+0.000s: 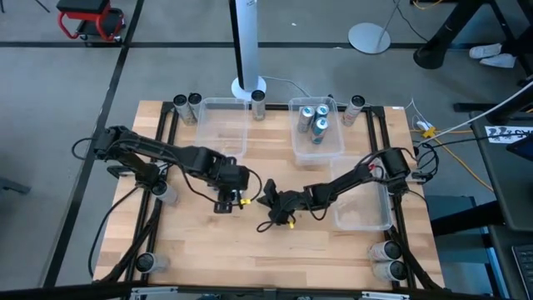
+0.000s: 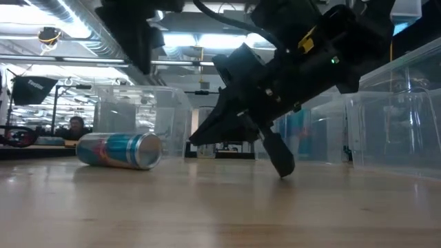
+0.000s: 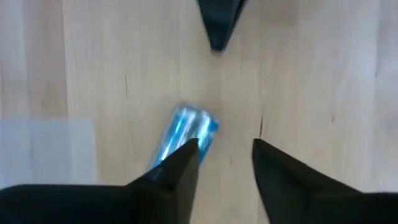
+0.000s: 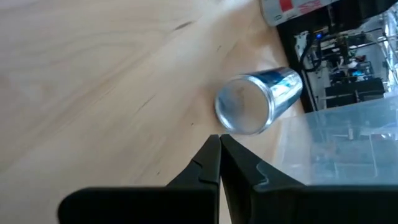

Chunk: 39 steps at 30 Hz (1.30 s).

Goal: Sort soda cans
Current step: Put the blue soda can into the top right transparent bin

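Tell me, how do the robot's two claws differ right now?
The left gripper has its fingers apart, with gap between them; the right gripper has its fingers pressed together. The left gripper hangs over a blue-and-silver can lying on its side, one finger overlapping it; the right gripper's closed tips point at a lying can's silver end. Neither grips a can. Both are dark and work mid-table.

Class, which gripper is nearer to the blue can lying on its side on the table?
Left. The left gripper is open right over the blue can, which lies just outside one finger. The right gripper, shut, points at it from slightly farther off.
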Each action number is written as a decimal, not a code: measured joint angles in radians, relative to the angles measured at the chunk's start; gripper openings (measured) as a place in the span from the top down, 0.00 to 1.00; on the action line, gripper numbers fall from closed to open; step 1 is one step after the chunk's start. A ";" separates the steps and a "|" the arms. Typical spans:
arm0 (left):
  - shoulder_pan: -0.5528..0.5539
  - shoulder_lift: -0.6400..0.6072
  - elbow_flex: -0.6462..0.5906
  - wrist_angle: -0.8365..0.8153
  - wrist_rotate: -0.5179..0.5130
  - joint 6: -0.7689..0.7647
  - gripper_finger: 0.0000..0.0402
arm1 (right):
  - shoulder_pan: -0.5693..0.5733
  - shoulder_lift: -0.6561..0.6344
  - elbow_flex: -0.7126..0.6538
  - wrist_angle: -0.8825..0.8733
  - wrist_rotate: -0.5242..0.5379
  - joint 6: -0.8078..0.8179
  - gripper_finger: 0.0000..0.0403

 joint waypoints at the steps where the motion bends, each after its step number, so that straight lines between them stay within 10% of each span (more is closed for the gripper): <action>1: -0.002 0.000 0.000 -0.032 -0.010 -0.005 0.58 | 0.000 -0.005 0.000 -0.002 0.000 0.000 0.98; 13: -0.003 0.001 -0.183 -0.077 -0.114 0.041 0.19 | 0.000 -0.008 0.002 -0.042 -0.011 0.023 0.98; 39: 0.090 0.018 -0.473 0.290 -0.059 0.111 0.30 | 0.001 -0.006 0.002 -0.057 -0.009 0.023 0.98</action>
